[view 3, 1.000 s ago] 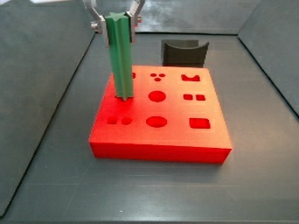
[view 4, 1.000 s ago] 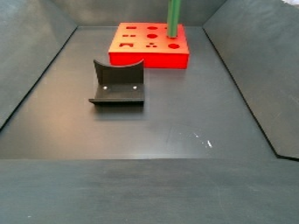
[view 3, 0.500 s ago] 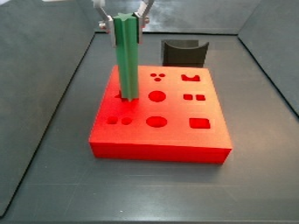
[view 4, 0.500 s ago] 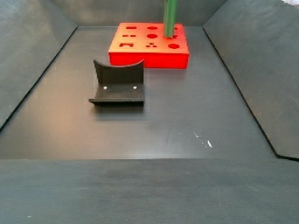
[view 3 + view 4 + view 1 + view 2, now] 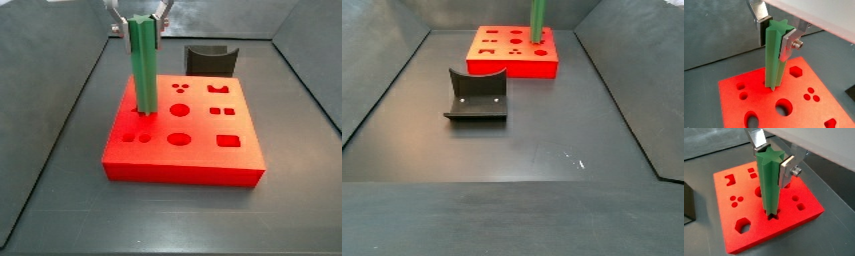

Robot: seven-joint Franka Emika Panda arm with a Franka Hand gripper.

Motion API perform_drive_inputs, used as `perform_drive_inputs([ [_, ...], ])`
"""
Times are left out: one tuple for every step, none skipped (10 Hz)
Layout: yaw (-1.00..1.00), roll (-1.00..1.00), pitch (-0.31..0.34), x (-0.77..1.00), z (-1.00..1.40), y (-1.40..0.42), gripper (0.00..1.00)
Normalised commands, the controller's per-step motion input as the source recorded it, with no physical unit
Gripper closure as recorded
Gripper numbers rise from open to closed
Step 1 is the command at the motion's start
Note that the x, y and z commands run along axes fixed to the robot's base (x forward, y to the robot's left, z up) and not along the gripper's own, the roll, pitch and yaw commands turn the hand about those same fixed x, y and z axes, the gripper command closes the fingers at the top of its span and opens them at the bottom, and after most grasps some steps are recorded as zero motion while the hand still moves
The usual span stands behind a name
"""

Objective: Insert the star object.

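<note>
The star object, a long green peg [image 5: 774, 60] with ridged sides, stands upright in my gripper [image 5: 774, 36], whose silver fingers are shut on its upper end. Its star-shaped top shows in both wrist views. Its lower end meets the top of the red block [image 5: 757, 235] at a star-shaped hole; I cannot tell how deep it sits. In a side view the peg [image 5: 143, 65] rises from the block's [image 5: 201, 150] far left part, with the gripper [image 5: 143, 18] above. In a side view the peg [image 5: 540, 20] stands at the block's [image 5: 509, 62] right end, with the gripper out of frame.
The red block's top has several holes of different shapes. The dark fixture [image 5: 476, 95] stands on the grey floor, apart from the block, and shows behind it in a side view [image 5: 210, 58]. Grey walls enclose the floor.
Over the last second the peg and gripper shifted slightly to the right along the block's top in a side view. Since half a second ago they have shifted very slightly left in that view.
</note>
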Motion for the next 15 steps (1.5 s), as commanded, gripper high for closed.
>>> perform_drive_inputs([
  [0.01,-0.11,-0.077,-0.37,-0.01,0.02,1.0],
  [0.03,-0.07,-0.076,-0.16,0.0,0.0,1.0],
  [0.09,-0.04,0.0,0.07,-0.07,-0.13,1.0],
  [0.02,-0.03,0.0,0.0,-0.19,0.0,1.0],
  [0.0,-0.05,0.0,0.0,-0.18,0.0,1.0],
  [-0.09,-0.03,0.0,0.0,-0.21,0.0,1.0],
  [-0.11,-0.03,0.0,0.04,-0.16,0.0,1.0],
  [-0.08,-0.02,0.037,0.36,-0.09,0.0,1.0],
  [-0.09,-0.03,0.024,0.29,-0.11,0.0,1.0],
  [-0.08,-0.07,0.0,0.19,-0.08,0.0,1.0],
  [-0.04,-0.06,0.0,0.21,-0.07,0.0,1.0],
  [-0.06,-0.04,0.0,0.0,-0.16,0.0,1.0],
  [-0.07,0.0,0.0,0.0,-0.2,0.0,1.0],
  [-0.17,0.1,0.147,0.0,-0.25,-0.02,1.0],
  [-0.18,0.11,0.213,0.0,-0.3,-0.05,1.0],
])
